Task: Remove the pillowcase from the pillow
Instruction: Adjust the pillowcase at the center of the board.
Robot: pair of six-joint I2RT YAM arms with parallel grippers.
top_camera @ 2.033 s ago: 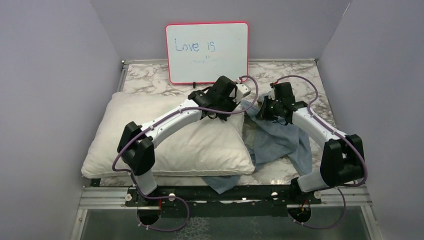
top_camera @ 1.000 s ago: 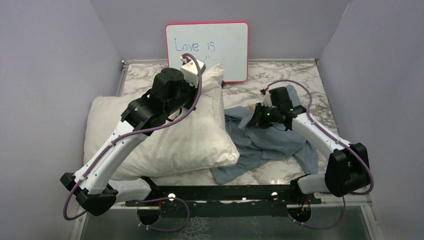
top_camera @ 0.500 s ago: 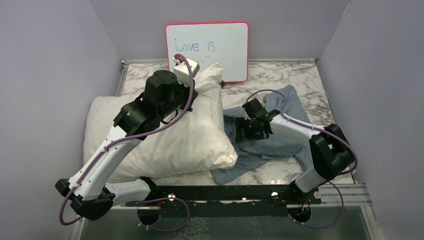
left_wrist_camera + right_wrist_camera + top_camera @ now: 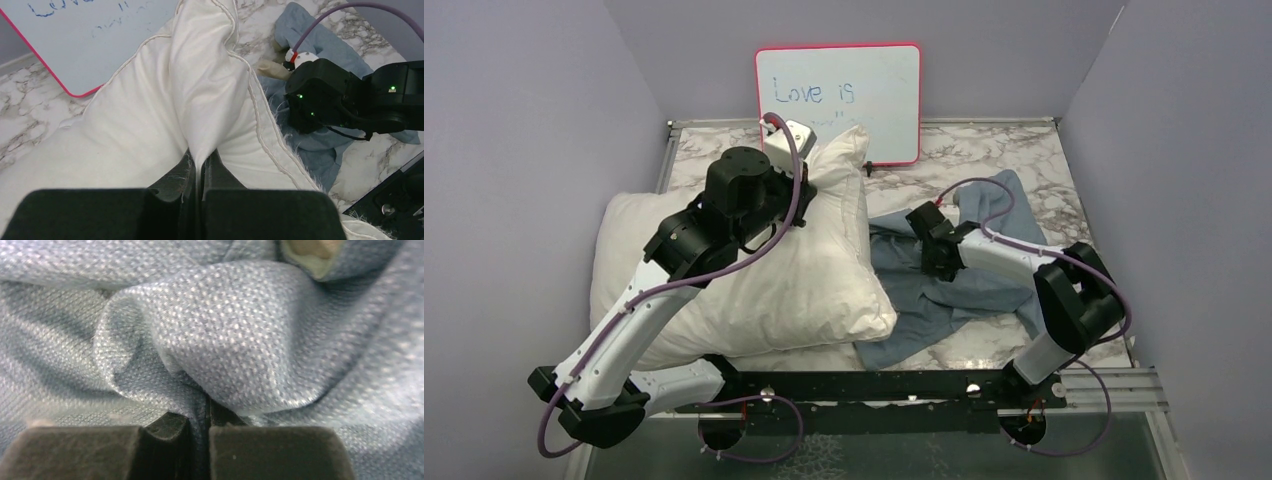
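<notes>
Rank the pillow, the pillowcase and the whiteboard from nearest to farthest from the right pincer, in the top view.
1. Pillowcase: pinched in the right pincer.
2. Pillow: just to its left.
3. Whiteboard: at the back wall.

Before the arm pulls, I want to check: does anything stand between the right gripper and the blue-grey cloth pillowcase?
Nothing visible does. The right gripper is shut directly on a fold of the blue-grey cloth pillowcase. Only the near right corner of the plump white pillow seems to lie on the cloth's edge.

White left arm [image 4: 639, 310] raised, reaching far, left gripper [image 4: 200, 162] pinching plump white pillow [image 4: 145, 120], right arm [image 4: 1009, 262] folded low, right gripper [image 4: 206, 412] clamped on blue-grey cloth pillowcase [image 4: 225, 335].
</notes>
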